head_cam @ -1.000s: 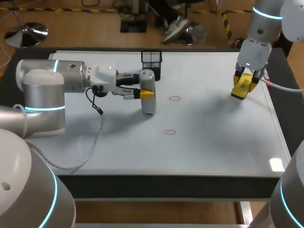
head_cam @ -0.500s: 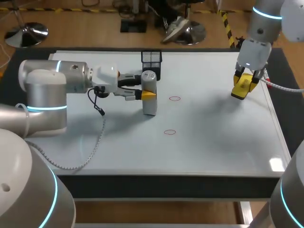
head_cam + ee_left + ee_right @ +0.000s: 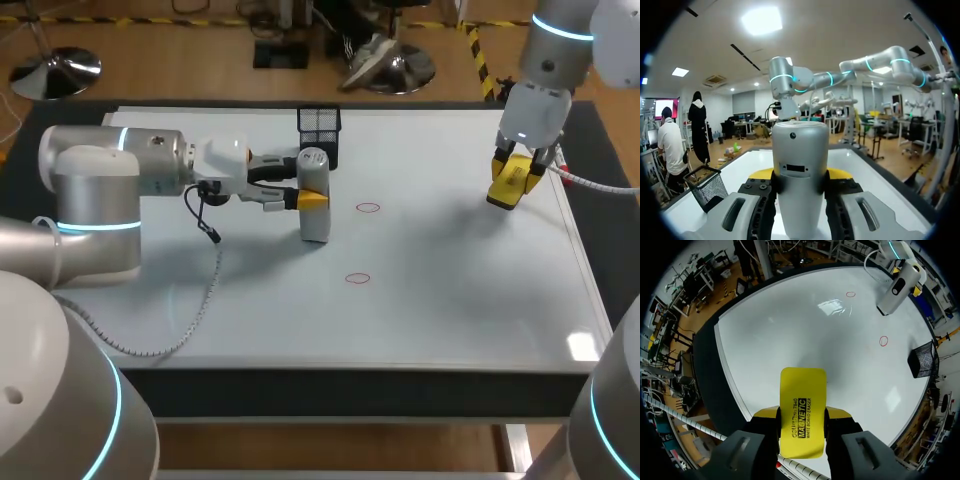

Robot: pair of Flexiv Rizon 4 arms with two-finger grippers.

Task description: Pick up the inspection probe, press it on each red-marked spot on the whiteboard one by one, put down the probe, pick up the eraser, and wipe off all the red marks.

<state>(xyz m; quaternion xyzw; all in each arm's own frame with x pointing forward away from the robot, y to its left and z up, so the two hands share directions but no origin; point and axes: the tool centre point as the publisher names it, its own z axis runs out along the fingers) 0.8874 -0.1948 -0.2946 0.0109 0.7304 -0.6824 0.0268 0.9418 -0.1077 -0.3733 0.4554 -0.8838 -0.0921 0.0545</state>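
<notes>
Care: clamping probe (image 3: 313, 200) upright in left gripper (image 3: 304, 181), holding still with red mark (image 3: 368, 207) at three o'clock; clamping eraser (image 3: 507, 183) in right gripper (image 3: 514, 176).

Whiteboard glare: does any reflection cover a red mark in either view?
Head view: the glare patch sits at the whiteboard's front right corner, far from both red marks. Right wrist view: a reflection lies beside one red mark, not over it.
</notes>
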